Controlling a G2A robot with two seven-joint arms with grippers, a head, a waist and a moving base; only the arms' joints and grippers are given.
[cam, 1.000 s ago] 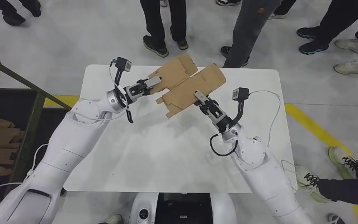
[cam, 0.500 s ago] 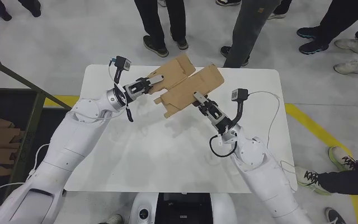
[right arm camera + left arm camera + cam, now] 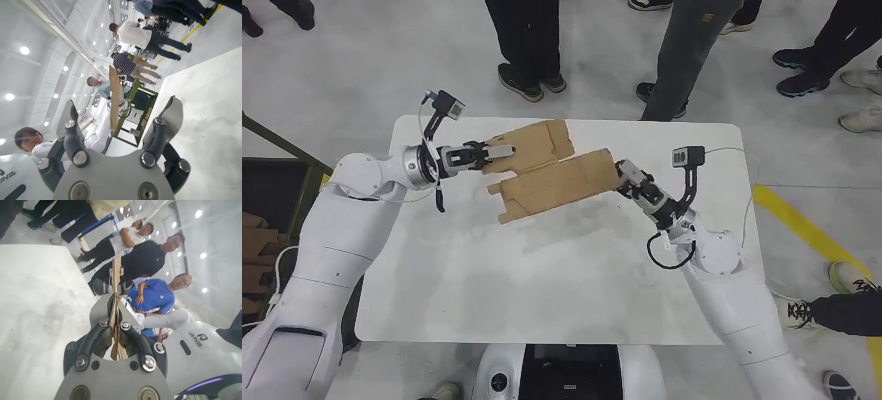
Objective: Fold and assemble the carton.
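Observation:
The carton (image 3: 547, 170) is a flat brown cardboard blank held above the back half of the white table (image 3: 542, 290), lying almost level from left to right. My left gripper (image 3: 499, 152) is shut on its left edge; the left wrist view shows the cardboard (image 3: 116, 270) edge-on, pinched between the fingers of that gripper (image 3: 114, 298). My right gripper (image 3: 622, 172) is at the carton's right end, open. In the right wrist view its fingers (image 3: 70, 111) stand wide apart around the gripper's middle (image 3: 122, 105), and the carton (image 3: 114, 98) shows edge-on just beyond them.
Several people stand along the table's far side (image 3: 532, 50). A green metal rack (image 3: 282, 190) with spare cardboard stands off the table's left edge. The front half of the table is bare.
The carton swung leftward and turned more level. The right gripper let go of the carton's middle, opened, and drew back to its right end.

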